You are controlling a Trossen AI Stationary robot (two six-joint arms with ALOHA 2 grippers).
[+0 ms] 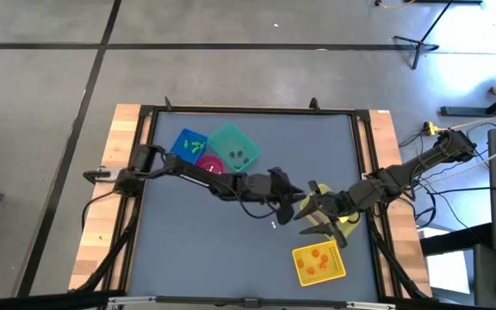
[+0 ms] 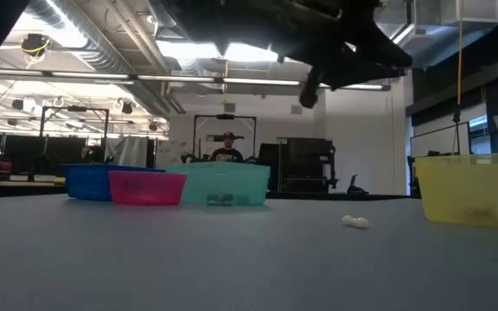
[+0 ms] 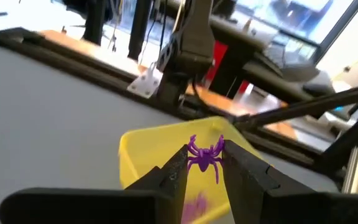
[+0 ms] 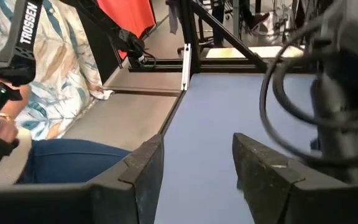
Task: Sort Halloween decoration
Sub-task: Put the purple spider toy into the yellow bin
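Grey table [image 1: 205, 250] | left gripper [image 3: 205, 163] pinches purple spider [image 3: 204, 155] over yellow bin [image 3: 160, 146], centre frame | right gripper [image 4: 197, 168] part open, empty | next: likely lower, release into bin

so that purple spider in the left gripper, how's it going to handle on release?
The purple spider is pinched between the left gripper's fingers above the yellow bin. It looks tiny with thin legs, so probably very light. Those legs may flex or snag on a finger rather than drop cleanly. Being spiky, not round, it's unlikely to roll far once it lands.
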